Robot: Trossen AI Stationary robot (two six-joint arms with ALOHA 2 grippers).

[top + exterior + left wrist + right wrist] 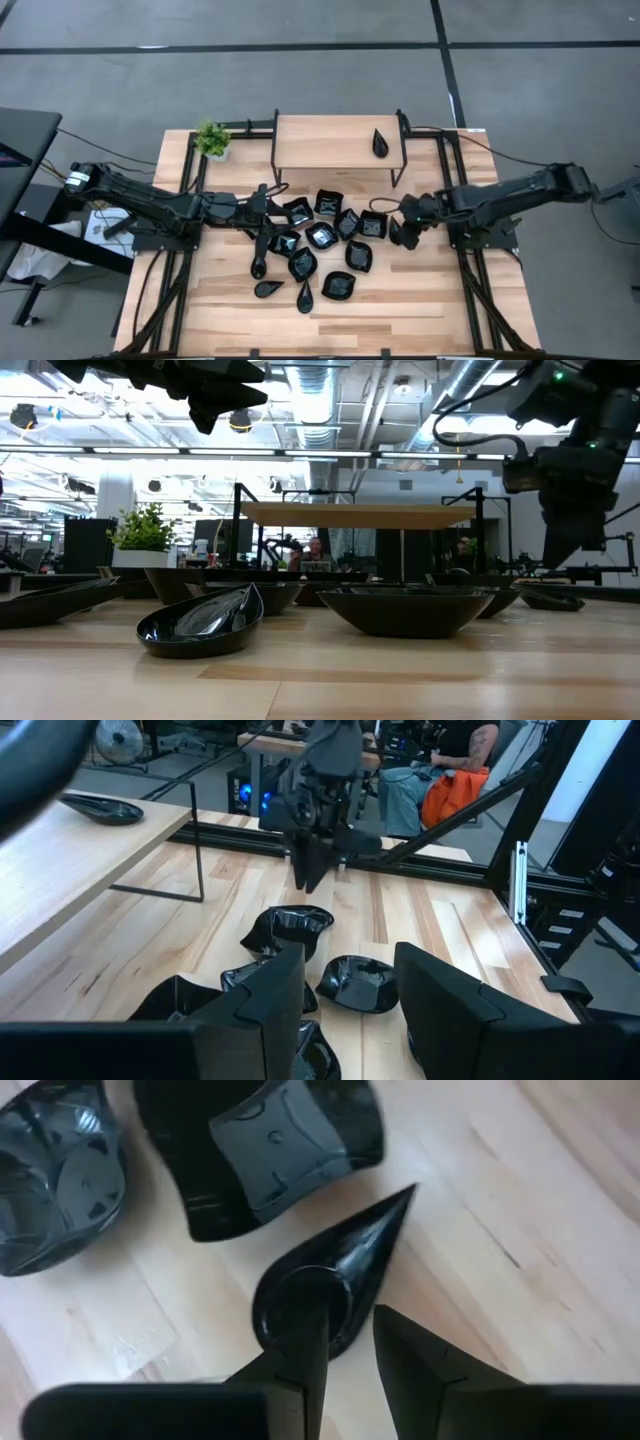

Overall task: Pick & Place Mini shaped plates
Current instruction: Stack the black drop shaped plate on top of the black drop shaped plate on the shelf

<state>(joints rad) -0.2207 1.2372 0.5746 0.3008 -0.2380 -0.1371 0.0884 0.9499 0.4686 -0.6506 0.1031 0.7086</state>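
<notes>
About to grip a teardrop plate (335, 1270) by its rim, the right gripper (350, 1345) jaws are still open above it.

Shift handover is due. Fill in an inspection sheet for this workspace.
Surface: pale wooden table, with a raised wooden shelf at the back.
Job's things: about a dozen black dishes clustered mid-table; one teardrop dish already on the shelf.
Clutter: small potted plant at the back left corner.
Grippers: left gripper open over the cluster's left edge, holding nothing; right gripper low over a teardrop dish at the cluster's right edge, fingers still above its rim, not yet gripping it.
Cables: black cables run down the table's left side.
Surroundings: grey floor; a seated person beyond the table.
</notes>
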